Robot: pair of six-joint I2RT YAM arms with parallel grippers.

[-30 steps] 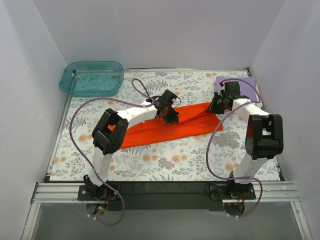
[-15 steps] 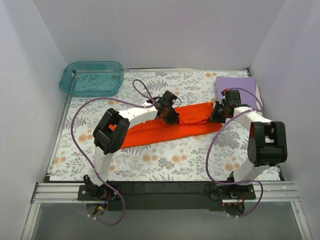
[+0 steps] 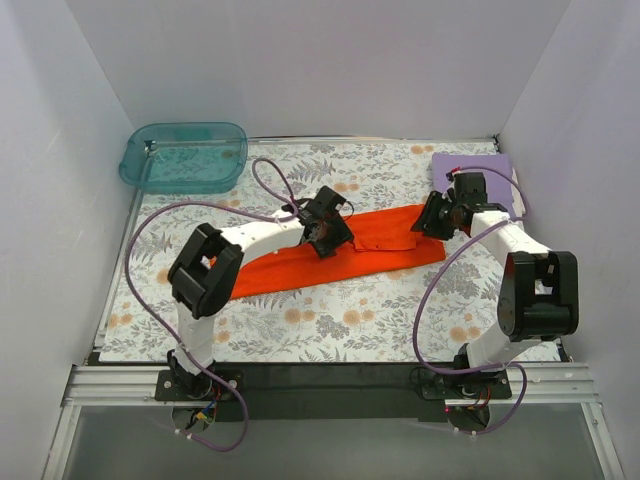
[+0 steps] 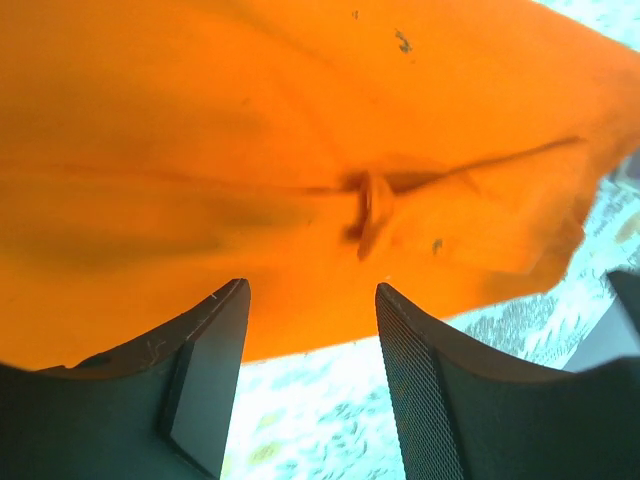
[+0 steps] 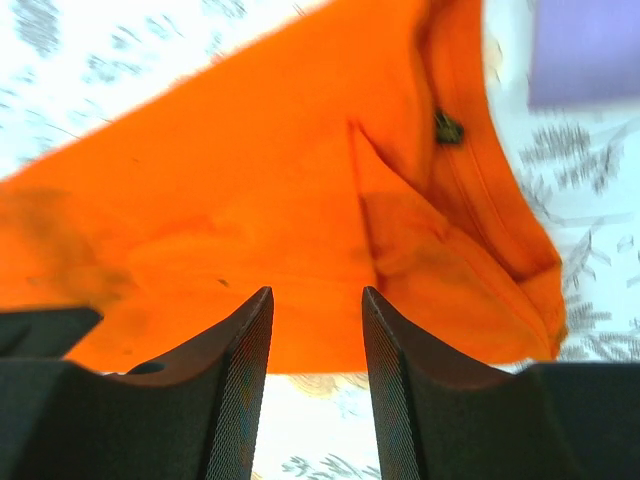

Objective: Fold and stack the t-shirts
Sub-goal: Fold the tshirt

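From above, the left pincer (image 3: 328,235) covers part of the orange t-shirt (image 3: 380,248), and the right pincer (image 3: 430,222) hides its upper right end. The lavender t-shirt (image 5: 585,50) is blurred and cut off at the right wrist view's corner.

From my station I saw the table (image 3: 380,320) covered edge to edge in a pale floral print of leaves and small orange blooms. On it the orange-red t-shirt (image 3: 375,250) lay flat as a long, narrow band, running across the middle from the near left up towards the far right. The lavender t-shirt (image 3: 480,162) sat as a neat folded square in the far right corner, and the teal tub (image 3: 185,157) rested at the far left corner, well apart from both.
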